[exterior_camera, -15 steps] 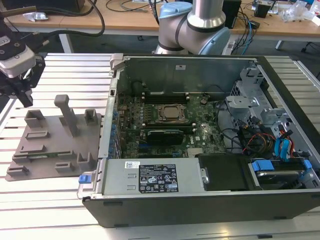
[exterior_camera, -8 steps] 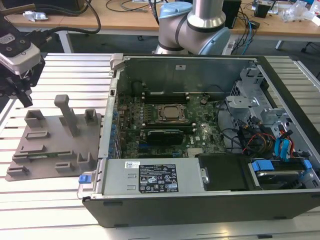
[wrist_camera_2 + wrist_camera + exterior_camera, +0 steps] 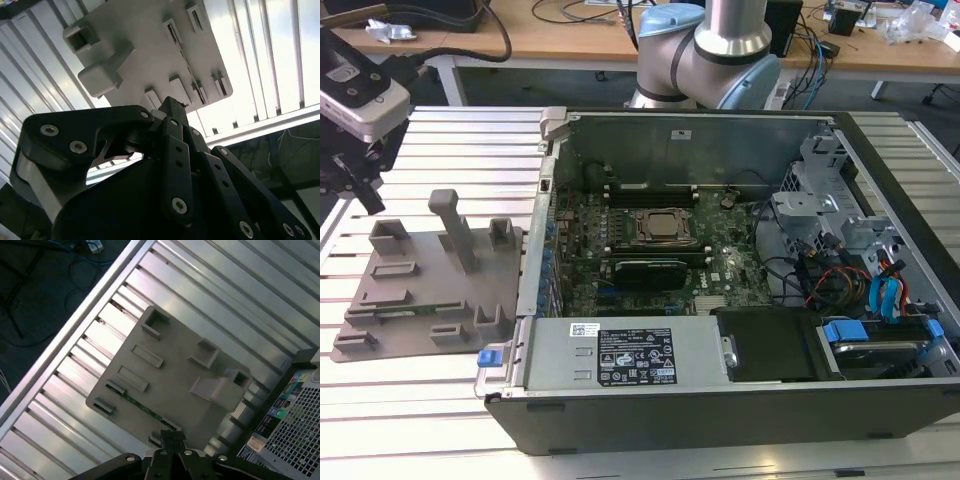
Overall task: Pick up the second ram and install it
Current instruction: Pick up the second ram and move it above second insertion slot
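- Exterior view: the gripper (image 3: pixel 365 195) is seen raised over the slotted table (image 3: pixel 440 400), above the far corner of the grey holder tray (image 3: pixel 420 270) towards the exterior view's left, and apart from it.
- The second ram (image 3: pixel 408 311) is found seated in the tray's near row of blocks, outside the open computer case (image 3: pixel 720 420) and to the exterior view's left of it. Its long axis is laid roughly left to right across this view, parallel to the tray's near edge.
- The step in hand is judged to be the approach for the pick; the stick is not yet gripped and nothing has been carried to the motherboard (image 3: pixel 720 262).
- Second wrist view: the gripper (image 3: pixel 172 107) is shown side-on, hanging over the holder tray (image 3: pixel 150 45) without contact. Nothing is seen carried at its tip.
- First wrist view: the fingertips of the gripper (image 3: pixel 171 436) appear pressed together with nothing between them.
- The second ram (image 3: pixel 140 406) is seen edge-up as a thin green strip between two end blocks of the holder tray (image 3: pixel 175 375), one end pointing near the fingertips.
- The pick is judged to call for spread jaws, set square across the strip's thin faces near its middle.
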{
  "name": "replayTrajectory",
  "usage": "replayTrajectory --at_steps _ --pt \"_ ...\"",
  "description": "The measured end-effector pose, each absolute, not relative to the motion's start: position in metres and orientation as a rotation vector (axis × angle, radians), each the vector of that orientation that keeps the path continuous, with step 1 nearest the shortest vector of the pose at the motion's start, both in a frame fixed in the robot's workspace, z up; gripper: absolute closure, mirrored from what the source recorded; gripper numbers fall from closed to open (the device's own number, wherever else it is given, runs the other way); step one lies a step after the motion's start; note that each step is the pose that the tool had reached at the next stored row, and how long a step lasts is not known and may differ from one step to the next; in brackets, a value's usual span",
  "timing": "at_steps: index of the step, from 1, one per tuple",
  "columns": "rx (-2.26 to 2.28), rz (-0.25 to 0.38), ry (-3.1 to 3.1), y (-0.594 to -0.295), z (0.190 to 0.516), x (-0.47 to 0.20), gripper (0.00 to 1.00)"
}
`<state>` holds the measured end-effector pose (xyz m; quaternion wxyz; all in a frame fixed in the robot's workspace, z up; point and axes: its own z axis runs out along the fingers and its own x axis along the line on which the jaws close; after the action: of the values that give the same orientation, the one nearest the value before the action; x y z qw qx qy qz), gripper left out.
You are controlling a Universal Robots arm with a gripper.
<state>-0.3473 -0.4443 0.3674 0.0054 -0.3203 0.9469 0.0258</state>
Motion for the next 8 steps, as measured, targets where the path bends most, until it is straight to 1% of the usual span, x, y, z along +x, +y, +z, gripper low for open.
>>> replayTrajectory --at_steps 8 --pt "-1.145 0.081 2.915 -0.4443 0.3674 -0.3473 0.90"
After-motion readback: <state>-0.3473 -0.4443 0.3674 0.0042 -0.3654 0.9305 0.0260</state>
